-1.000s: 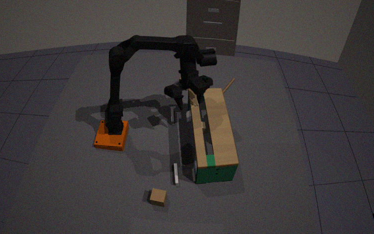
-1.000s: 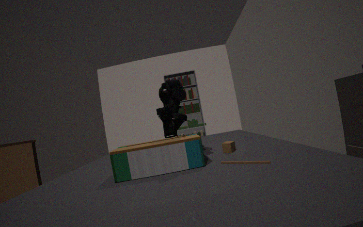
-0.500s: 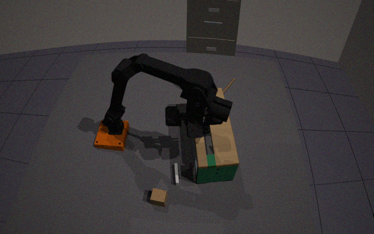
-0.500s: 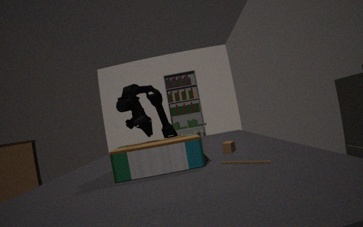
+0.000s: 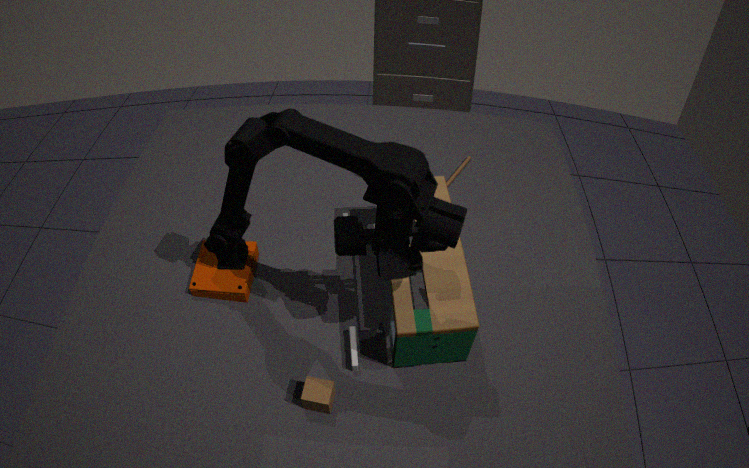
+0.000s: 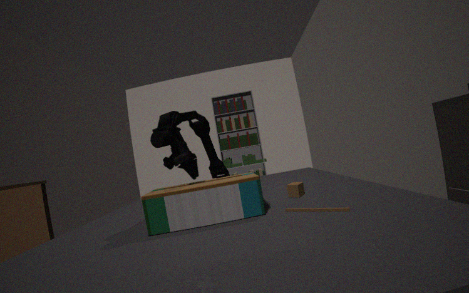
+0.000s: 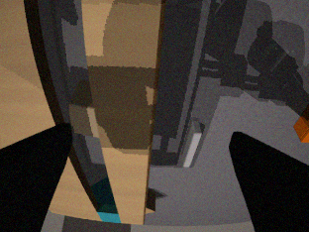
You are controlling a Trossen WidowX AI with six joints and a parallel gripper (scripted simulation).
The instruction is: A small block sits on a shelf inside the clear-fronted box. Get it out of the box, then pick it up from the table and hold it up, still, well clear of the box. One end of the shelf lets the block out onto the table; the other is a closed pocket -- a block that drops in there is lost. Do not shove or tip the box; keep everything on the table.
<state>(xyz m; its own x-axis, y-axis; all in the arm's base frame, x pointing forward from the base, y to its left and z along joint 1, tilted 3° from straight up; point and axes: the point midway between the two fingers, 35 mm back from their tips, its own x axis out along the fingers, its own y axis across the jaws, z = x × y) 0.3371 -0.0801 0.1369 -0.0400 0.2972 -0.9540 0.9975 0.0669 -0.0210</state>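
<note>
My pincer (image 7: 154,179) spread apart, nothing between fingers, hanging over box (image 5: 447,291) top slot; tan block (image 5: 316,393) on table (image 5: 539,349), well apart from box

Black arm (image 5: 307,139) arched up from its orange base (image 5: 224,273), forearm bent steeply downward, gripper (image 7: 154,179) pointing down over the box, fingers spread wide, holding nothing
</note>
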